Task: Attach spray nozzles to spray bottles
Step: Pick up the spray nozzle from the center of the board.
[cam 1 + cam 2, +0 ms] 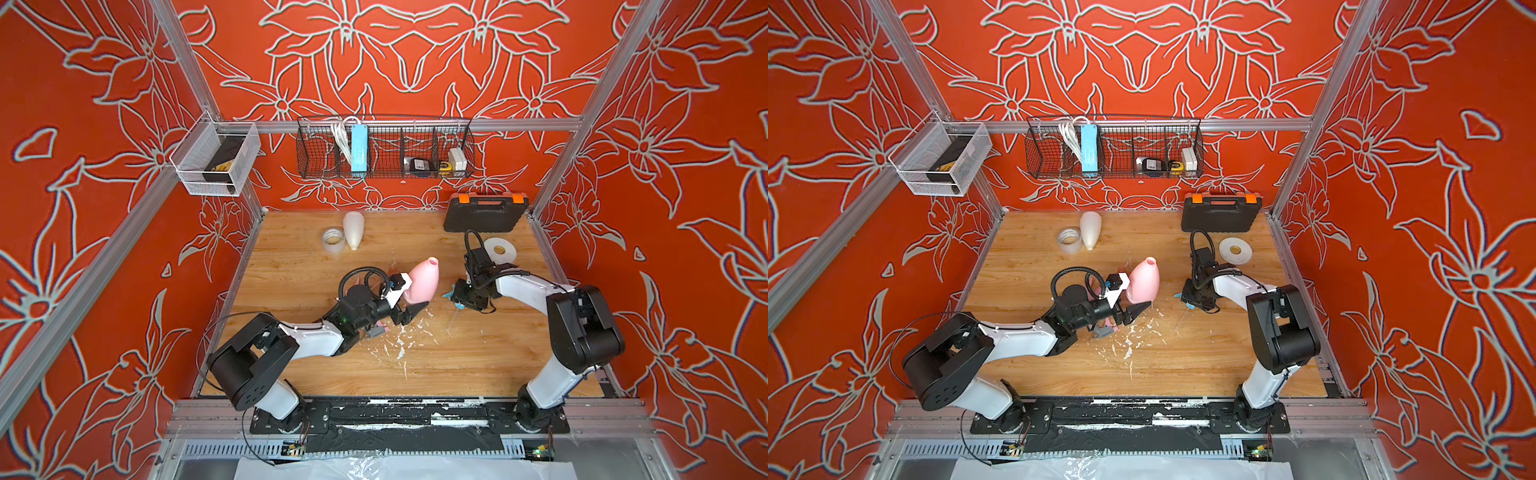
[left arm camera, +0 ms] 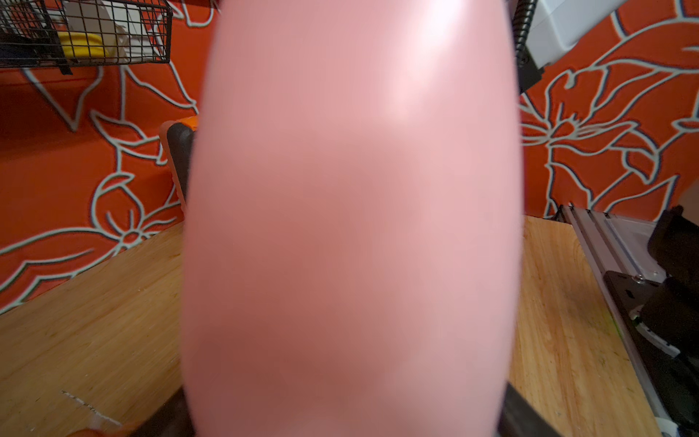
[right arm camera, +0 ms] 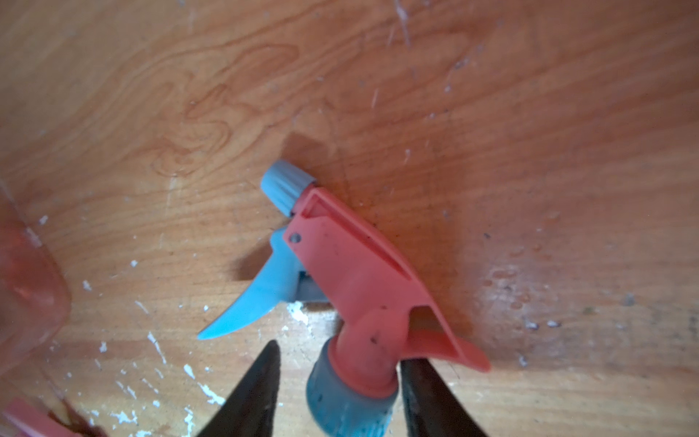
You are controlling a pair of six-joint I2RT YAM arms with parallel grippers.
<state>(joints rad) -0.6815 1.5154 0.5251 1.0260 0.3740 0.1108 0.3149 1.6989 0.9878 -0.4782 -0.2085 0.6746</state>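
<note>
My left gripper (image 1: 413,297) is shut on the opaque pink spray bottle (image 1: 423,280), held off the table with its open neck up and tilted away. That bottle (image 2: 351,212) fills the left wrist view and hides the jaws. My right gripper (image 3: 340,353) is low over the table, open, its fingers (image 3: 261,386) either side of the blue collar of the pink-and-blue spray nozzle (image 3: 359,272), which lies on the wood. One finger stands apart from the collar. A cream-white bottle (image 1: 353,230) lies at the back. A pink-and-grey nozzle (image 1: 378,330) peeks from under my left arm.
A clear tape roll (image 1: 333,240) sits beside the cream bottle. A white tape roll (image 1: 500,249) and a black toolbox (image 1: 484,212) are at the back right. Wire baskets (image 1: 384,147) hang on the back rail. White flecks (image 1: 399,345) mark the wood.
</note>
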